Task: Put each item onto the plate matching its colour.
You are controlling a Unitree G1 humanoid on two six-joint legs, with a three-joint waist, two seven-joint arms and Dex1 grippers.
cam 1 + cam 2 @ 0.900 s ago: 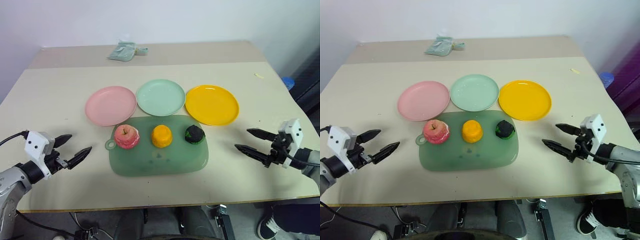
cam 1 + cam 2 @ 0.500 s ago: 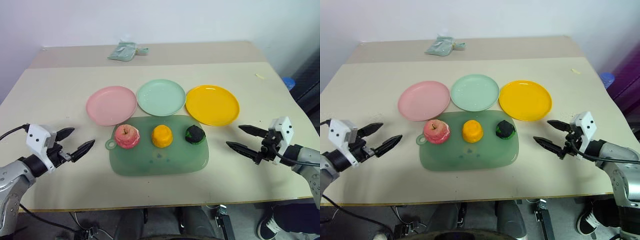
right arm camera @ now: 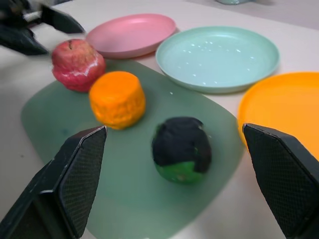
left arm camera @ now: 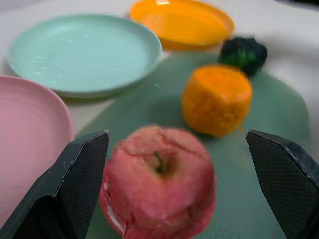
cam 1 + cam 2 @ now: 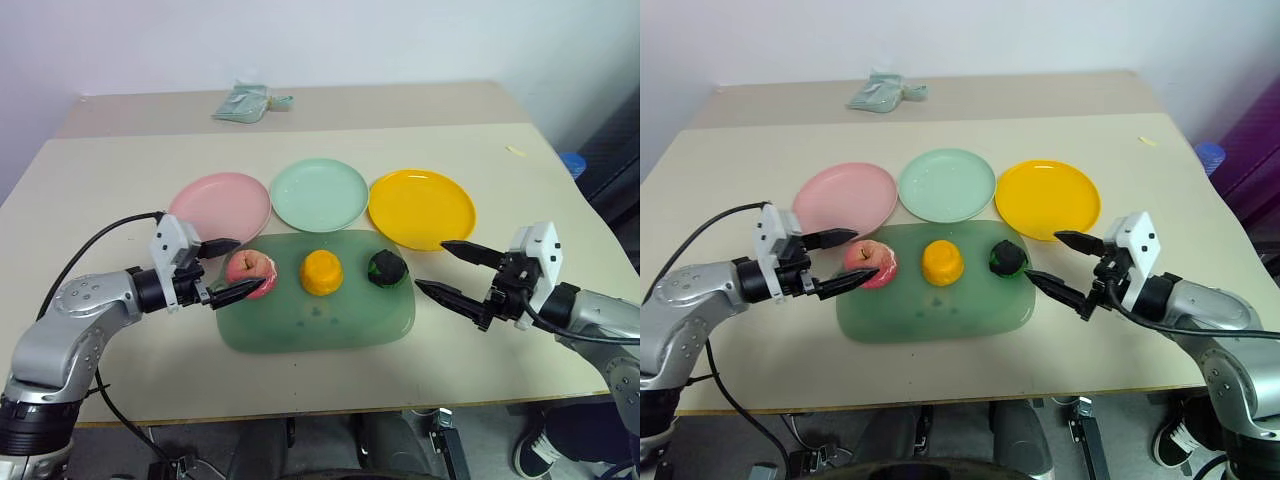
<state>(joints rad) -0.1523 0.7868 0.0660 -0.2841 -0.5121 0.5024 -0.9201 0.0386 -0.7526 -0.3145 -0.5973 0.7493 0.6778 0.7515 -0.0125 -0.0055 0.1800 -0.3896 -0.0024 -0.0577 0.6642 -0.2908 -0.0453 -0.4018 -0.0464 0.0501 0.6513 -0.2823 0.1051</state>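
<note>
L claw (image 5: 228, 268) spread wide, flanking apple (image 5: 250, 272); R claw (image 5: 445, 270) spread wide nr green-black ball (image 5: 387, 268); nothing gripped.

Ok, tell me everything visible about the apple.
The apple is a pink-red toy with a short dark stem in a dimple and whitish scuffs low on its skin. It stands upright at one end of the green mat, nearest the pink plate. The open left pincer brackets it without visible contact.

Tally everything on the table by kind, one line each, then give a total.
Plates: 3 (pink plate, mint plate, yellow-orange plate)
Toy foods: 3 (apple, orange fruit, dark green ball)
Mats: 1 (green mat)
Crumpled cloths: 1 (cloth)
Total: 8
</note>
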